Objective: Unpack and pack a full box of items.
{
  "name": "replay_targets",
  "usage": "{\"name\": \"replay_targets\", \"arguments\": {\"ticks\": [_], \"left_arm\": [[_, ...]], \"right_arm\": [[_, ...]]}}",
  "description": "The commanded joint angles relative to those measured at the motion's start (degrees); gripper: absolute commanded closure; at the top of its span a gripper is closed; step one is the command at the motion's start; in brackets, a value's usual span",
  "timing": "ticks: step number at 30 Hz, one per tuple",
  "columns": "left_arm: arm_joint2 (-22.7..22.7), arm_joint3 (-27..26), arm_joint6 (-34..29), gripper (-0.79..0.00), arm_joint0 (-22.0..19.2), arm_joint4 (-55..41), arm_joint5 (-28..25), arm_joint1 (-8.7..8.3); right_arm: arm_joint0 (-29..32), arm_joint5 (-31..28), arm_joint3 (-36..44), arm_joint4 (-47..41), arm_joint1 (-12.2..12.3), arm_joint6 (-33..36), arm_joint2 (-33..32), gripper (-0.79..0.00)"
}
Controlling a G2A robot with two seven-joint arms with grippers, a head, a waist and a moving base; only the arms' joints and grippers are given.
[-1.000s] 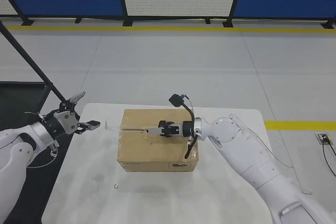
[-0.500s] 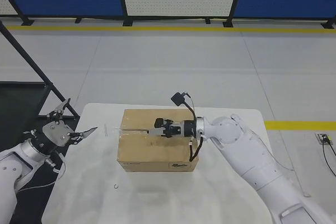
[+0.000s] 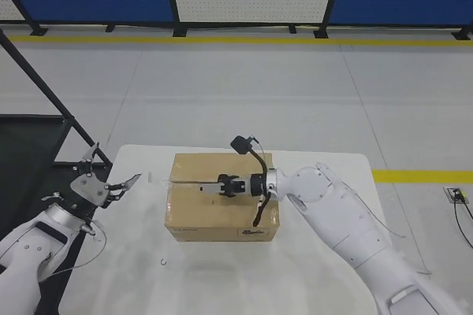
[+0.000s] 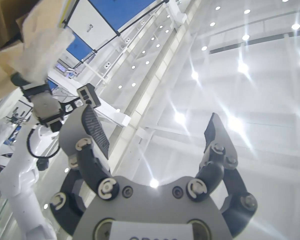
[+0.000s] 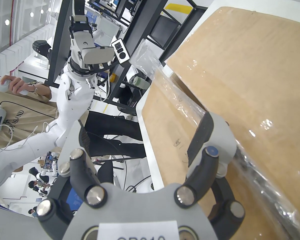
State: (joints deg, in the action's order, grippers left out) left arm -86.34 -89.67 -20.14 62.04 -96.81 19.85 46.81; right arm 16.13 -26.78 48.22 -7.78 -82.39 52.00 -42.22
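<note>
At the worktop's [image 3: 118, 268] left edge the left gripper [image 3: 113, 165] hangs with its fingers spread. The cardboard box [image 3: 221, 213] sits mid-worktop toward the far edge, clear tape [image 5: 180, 101] along its top seam. Over that seam the right gripper [image 3: 211, 187] has its fingers spread, one lying on the tape.

r gripper [image 5: 144, 124] jaws apart at box [image 5: 240, 63] seam, clear tape [image 5: 176, 98] alongside

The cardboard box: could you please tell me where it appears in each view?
Top view: cardboard box mid-table, under the right gripper.
Left wrist view: cardboard box large in the upper left corner, beside the right gripper.
Right wrist view: cardboard box close beside the jaws.
Shared landmark: the loose clear tape at its seam.
</note>
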Motion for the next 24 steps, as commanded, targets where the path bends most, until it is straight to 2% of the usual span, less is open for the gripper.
{"name": "replay_targets", "arguments": {"ticks": [1, 10, 16, 24], "left_arm": [[-1.0, -0.1, -0.1, -0.785, 1.1, -0.4, -0.6, 0.09], [-4.4, -0.6, -0.9, -0.785, 5.1, -0.9, -0.8, 0.48], [-5.7, -0.7, -1.7, -0.785, 6.7, -1.0, -0.9, 0.85], [-7.0, -1.2, -2.6, -0.785, 8.7, -0.7, -1.0, 1.38]], "right_arm": [[-0.3, 0.2, -0.8, 0.1, -0.4, -0.7, 0.2, -0.785], [-1.8, 0.0, -3.0, -2.2, -2.5, -0.1, 1.7, -0.785], [-2.8, 1.5, -4.9, -2.5, -4.0, -3.2, 2.4, -0.785], [-3.2, -1.1, -6.7, -12.0, -5.5, -0.9, -0.1, -0.785]]}}
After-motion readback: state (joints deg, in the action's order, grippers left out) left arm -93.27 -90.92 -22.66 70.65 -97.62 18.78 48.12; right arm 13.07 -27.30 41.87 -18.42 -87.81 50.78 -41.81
